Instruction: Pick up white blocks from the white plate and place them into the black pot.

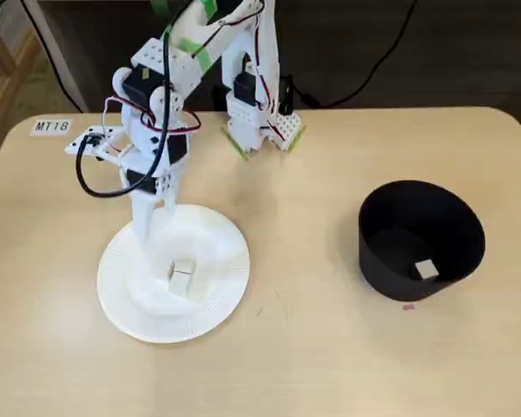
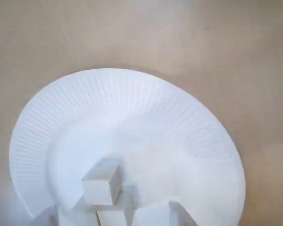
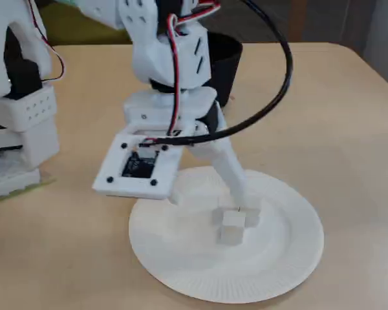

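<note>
- Jaws [image 3: 240,205] down over the white plate [image 1: 122,282], tips right at the stacked white blocks [image 3: 233,227]; white on white, but spread, not pinching a cube; impossible to tell whether still moving.
- Plate toward the left edge of the counter [image 1: 313,347] in the top-down fixed view, nearer its front; at least two cream cubes on it, one resting on or against another.
- Black pot [image 1: 391,252] well apart, toward the right edge; one white block [image 1: 426,269] already inside on the bottom.
- Likely risk: clustered cubes touching each other, so a closing finger could shove a neighbour aside or topple the upper one instead of gripping it.
- Further risk, as a judgement: light paper plate sliding or tipping under a downward press; tall pot wall clipped on the carry if the lift is low.
- Wrist view: cubes [image 2: 101,186] cut off by the bottom edge, exact count unclear, fingers not distinguishable there.
- Side fixed view: pot [image 3: 227,55] mostly hidden behind the arm.
</note>
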Available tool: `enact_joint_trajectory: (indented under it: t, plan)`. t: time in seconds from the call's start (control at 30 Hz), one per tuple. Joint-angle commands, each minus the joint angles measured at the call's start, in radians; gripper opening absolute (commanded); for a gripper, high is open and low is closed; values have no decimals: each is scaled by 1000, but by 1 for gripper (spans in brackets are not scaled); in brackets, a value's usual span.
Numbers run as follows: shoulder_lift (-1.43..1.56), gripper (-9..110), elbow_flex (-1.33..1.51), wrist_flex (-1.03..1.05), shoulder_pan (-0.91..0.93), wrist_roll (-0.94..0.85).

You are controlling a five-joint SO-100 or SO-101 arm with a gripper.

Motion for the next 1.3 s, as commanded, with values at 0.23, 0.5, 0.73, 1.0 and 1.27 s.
enact_joint_trajectory:
  t: [0.23,0.5,0.73,1.0,1.27]
  plan:
    - [-186,33,-187,-5,-49,34]
    - [-238,30,-218,-52,-87,66]
    - [-304,28,-282,-46,-94,72]
    - [-370,24,-331,-41,-91,100]
    - [-466,-2,-440,-8,-91,138]
